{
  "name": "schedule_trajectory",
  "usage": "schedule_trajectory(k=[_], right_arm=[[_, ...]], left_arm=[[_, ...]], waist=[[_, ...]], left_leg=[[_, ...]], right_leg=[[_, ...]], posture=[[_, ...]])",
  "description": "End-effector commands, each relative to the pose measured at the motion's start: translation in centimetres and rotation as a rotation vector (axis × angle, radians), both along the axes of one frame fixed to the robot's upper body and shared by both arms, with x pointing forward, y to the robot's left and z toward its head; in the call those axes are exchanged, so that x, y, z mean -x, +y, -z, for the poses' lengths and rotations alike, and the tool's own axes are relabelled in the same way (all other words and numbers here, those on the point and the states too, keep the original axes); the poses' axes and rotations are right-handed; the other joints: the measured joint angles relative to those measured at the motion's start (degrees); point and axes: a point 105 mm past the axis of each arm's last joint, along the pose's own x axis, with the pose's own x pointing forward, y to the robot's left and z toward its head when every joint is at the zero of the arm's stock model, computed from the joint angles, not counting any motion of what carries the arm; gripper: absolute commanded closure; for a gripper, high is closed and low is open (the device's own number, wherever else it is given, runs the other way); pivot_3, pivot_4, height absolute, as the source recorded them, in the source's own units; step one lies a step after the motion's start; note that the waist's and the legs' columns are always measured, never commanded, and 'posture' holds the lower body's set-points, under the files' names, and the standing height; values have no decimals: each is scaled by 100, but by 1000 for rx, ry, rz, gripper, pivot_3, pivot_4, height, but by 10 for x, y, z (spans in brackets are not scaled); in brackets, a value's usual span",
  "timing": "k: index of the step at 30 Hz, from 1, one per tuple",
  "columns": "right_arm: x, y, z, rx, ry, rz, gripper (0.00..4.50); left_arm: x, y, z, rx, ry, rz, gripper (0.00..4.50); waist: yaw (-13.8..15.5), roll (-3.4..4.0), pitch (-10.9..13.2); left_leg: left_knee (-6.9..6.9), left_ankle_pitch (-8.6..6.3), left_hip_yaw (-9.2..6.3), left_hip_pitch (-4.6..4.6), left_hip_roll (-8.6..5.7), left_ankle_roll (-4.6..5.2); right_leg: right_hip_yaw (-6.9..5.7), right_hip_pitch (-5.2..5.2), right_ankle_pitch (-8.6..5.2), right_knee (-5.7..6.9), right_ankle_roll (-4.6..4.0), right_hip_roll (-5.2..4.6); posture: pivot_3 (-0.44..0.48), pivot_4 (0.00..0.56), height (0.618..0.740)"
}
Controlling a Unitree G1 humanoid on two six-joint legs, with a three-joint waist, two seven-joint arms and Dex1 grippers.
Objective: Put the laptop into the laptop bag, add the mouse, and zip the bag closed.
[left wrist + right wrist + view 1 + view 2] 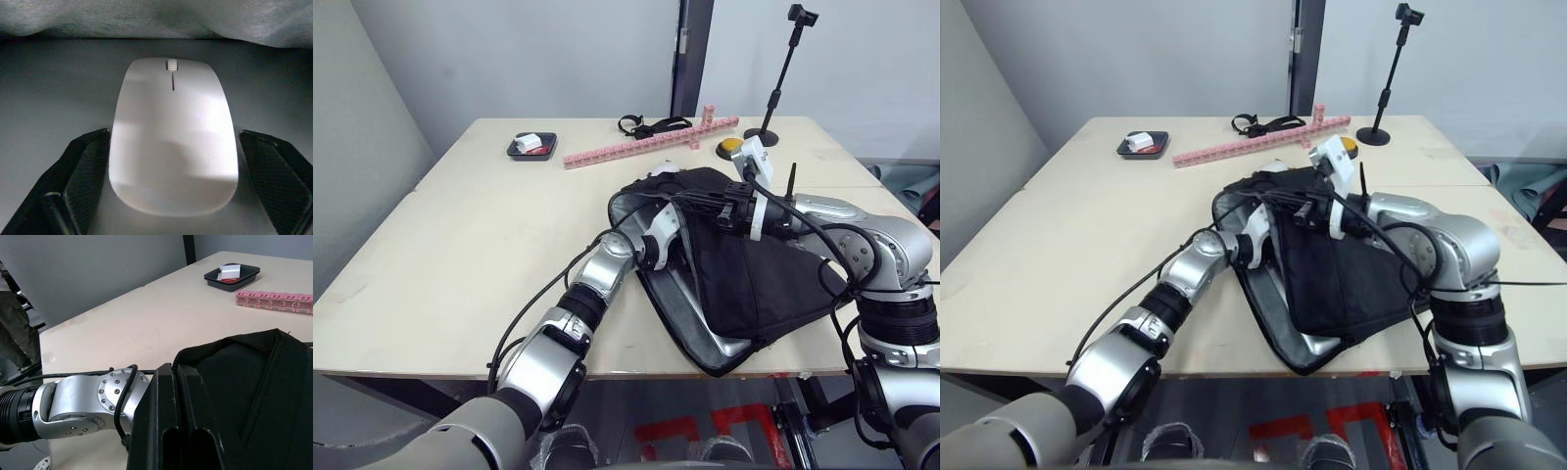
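1. The bench [460, 245] is a wide pale surface that takes the middle of the head views. At its far edge, in the upper centre of the frame, lie a small black tray [530, 147], a long pink row of blocks [646, 143] and a black stand [771, 98].
2. The laptop bag [754, 284] lies open at the centre right of the frame, and its black flap is lifted up like a tent. The silver laptop [690, 308] is already inside; its edge shows in the opening near the front edge of the bench.
3. The right hand [705, 208] is clenched on the upper edge of the flap and holds the opening apart. In the right wrist view its black fingers [171, 421] pinch the fabric.
4. The left hand [671, 250] reaches inside the bag. In the left wrist view its fingers [78, 176] stand released, one on each side of the mouse, which they do not squeeze.
5. The mouse [173, 137] lies flat on the grey laptop lid in the centre of the left wrist view, below the grey lining.
6. I judge the risks so: if the left hand pulls back crooked, a finger can drag the smooth mouse out. If the right hand lets the flap fall early, it can trap the left hand. The zip is not yet closed.
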Motion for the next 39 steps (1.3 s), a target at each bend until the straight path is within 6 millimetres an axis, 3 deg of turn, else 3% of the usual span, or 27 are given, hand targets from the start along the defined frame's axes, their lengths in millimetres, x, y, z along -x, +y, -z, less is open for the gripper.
schedule_trajectory(k=[1,9,14,18,29,35,39], right_arm=[[6,3,-24,-29,-97,-34,4500],[6,5,-21,-24,-87,-45,4500],[5,5,-20,-23,-84,-48,4500],[6,5,-16,-11,-78,-55,4500],[7,7,-3,34,-74,-85,4500],[6,8,2,57,-75,-100,4500],[6,8,5,70,-74,-110,4500]], left_arm=[[5,12,8,-3,32,-15,27],[24,42,-1,32,-27,-42,27],[29,75,-15,64,-26,-91,27],[41,114,-22,-6,-28,-88,27],[78,231,-71,-103,9,-228,27],[94,279,-95,-161,37,-317,27],[99,295,-103,-180,42,-346,27]], waist=[[-7,0,0],[-28,1,1],[-55,2,2],[-72,5,5],[-86,9,9],[-79,8,10],[-77,8,10]], left_leg=[[-2,0,0,0,0,0],[-13,-6,2,0,0,1],[-17,-18,4,0,1,-20],[-29,-15,7,-2,2,-25],[-61,-18,17,-1,3,-44],[-66,-23,15,0,4,-53],[-67,-29,16,1,4,-60]], right_leg=[[0,0,0,-1,0,0],[-2,-3,-1,-10,0,0],[-2,-7,-1,-13,1,0],[-3,-15,-2,-20,2,4],[-7,-27,-9,-33,10,5],[-9,-27,-15,-31,20,5],[-9,-27,-15,-30,21,5]], posture=[[0,150,740],[0,150,740],[0,150,740],[0,150,740],[0,150,740],[0,150,740],[0,150,740]])
